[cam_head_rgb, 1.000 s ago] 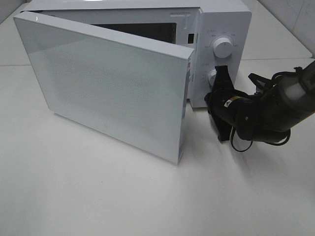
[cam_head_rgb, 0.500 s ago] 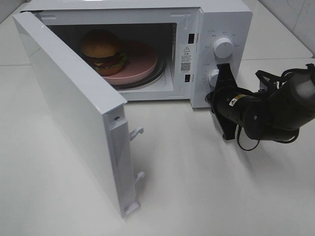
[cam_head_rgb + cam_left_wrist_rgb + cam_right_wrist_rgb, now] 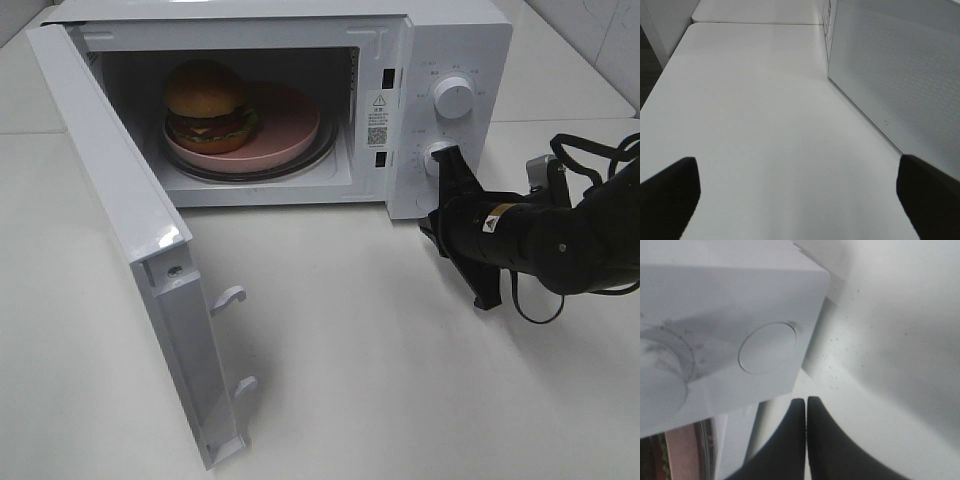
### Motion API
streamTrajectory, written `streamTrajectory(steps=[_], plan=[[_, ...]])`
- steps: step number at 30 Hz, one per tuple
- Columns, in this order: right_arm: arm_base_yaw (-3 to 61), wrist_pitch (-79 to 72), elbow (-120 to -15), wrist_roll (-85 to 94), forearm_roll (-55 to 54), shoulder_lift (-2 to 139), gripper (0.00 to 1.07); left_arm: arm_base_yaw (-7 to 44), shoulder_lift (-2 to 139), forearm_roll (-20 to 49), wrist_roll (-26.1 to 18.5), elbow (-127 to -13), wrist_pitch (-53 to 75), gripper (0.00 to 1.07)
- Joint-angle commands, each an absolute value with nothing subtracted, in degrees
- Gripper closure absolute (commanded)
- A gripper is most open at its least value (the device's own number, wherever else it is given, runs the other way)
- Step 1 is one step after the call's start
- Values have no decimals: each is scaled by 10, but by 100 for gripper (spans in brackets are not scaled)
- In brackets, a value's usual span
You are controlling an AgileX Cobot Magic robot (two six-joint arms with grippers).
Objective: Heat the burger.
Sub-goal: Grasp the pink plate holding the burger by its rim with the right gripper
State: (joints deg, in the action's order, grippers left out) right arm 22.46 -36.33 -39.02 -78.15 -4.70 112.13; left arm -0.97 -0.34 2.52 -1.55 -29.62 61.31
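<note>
golden burger far from right tool

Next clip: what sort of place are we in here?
Probably a lab bench staged as a kitchen corner: a white microwave stands open on a plain white table, with a burger on a pink plate inside.

1. My white microwave stands on the white table, its door swung wide open.
2. Inside I see a round pink plate lying on the glass turntable.
3. 2 white latch hooks stick out from the door's free edge.
4. The control panel carries 2 white knobs, the upper knob above the lower knob.
5. A flat round button sits near the panel's bottom corner.
6. A warning label is stuck on the frame beside the cavity.
</note>
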Motion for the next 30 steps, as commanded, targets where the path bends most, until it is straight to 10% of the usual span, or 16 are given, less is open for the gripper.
streamTrajectory(steps=[1, 30], plan=[[221, -319, -371, -760, -3, 1080, 107, -11, 0, 26, -12, -296, 613, 6], [221, 209, -400, -203, 21, 798, 106, -11, 0, 26, -12, -296, 613, 6]])
